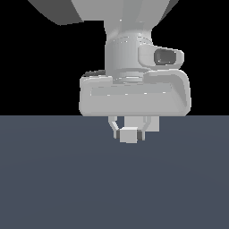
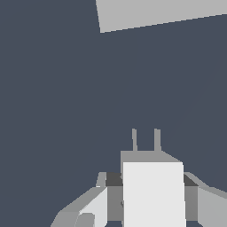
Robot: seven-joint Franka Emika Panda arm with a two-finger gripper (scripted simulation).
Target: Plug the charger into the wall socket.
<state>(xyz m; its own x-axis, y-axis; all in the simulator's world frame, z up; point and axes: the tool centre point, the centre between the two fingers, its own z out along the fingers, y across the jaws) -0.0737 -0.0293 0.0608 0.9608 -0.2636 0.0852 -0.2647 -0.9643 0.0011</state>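
Note:
My gripper (image 1: 128, 133) is shut on the charger (image 1: 128, 134), a small off-white block held between the two fingers below the grey hand. In the wrist view the charger (image 2: 153, 193) fills the space between the fingers (image 2: 95, 205), and two thin prongs (image 2: 134, 140) stick out of its far end. A flat light-grey panel, the wall socket (image 2: 164, 13), lies beyond the prongs and is cut off by the frame edge. A wide stretch of dark surface separates the prongs from it. The exterior view shows part of the socket, behind the fingers.
A dark blue-grey floor (image 1: 53, 179) spreads under the hand in both views. The arm's large grey wrist body (image 1: 134, 94) blocks whatever lies behind it in the exterior view.

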